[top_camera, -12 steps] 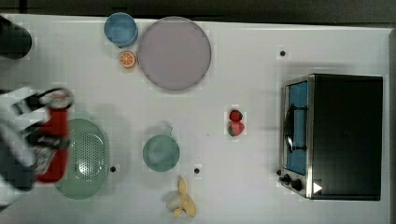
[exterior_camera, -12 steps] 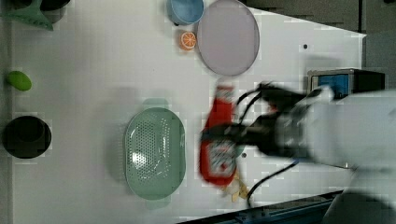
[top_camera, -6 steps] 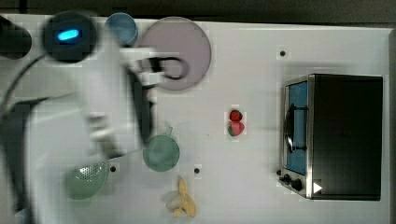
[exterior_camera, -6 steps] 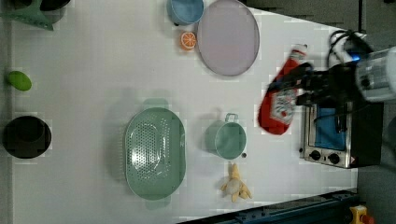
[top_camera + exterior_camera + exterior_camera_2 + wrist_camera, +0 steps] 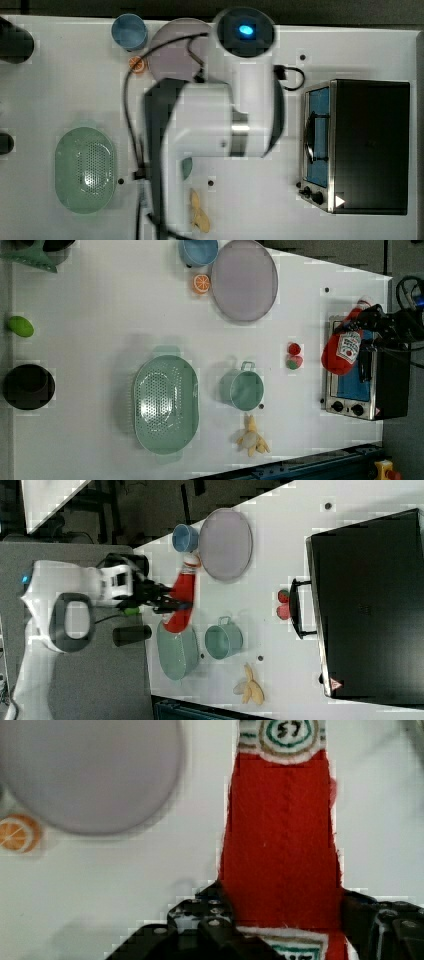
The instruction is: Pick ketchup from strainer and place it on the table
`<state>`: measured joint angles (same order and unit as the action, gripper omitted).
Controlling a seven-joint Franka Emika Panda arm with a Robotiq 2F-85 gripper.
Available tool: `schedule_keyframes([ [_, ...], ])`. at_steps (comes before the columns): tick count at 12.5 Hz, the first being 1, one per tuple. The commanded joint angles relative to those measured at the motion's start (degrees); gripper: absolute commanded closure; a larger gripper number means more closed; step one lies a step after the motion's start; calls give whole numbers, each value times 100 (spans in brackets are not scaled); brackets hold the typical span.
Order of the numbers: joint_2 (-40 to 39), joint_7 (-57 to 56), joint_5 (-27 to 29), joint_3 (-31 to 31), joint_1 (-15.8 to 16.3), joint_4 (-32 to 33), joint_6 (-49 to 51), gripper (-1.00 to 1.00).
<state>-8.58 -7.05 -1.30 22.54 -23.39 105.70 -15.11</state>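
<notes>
White table; bearing all items below
Black toaster oven; at the top view's right, blue glass door facing the table's middle
White robot arm; stretched across the middle of the top view, covering part of the plate
Pale green strainer; holding nothing, perforated bottom bare, at the left view's lower middle
Round grey-lilac plate; near the far edge in the left view
Teal cup; with handle, just beside the strainer
Ketchup; red bottle, held in the air, well apart from the strainer, in front of the oven door in the left view
Gripper; black fingers clamped on either side of the ketchup
Peeled banana; near the cup
Two strawberries; between cup and oven
Orange slice; just beside the plate
</notes>
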Motion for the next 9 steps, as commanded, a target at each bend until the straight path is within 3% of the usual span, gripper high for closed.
schedule_keyframes([
  [1,174,-571,77,-145,96,592,-359,-21],
  [9,-294,-660,71,-424,108,2392,-2910,-21],
])
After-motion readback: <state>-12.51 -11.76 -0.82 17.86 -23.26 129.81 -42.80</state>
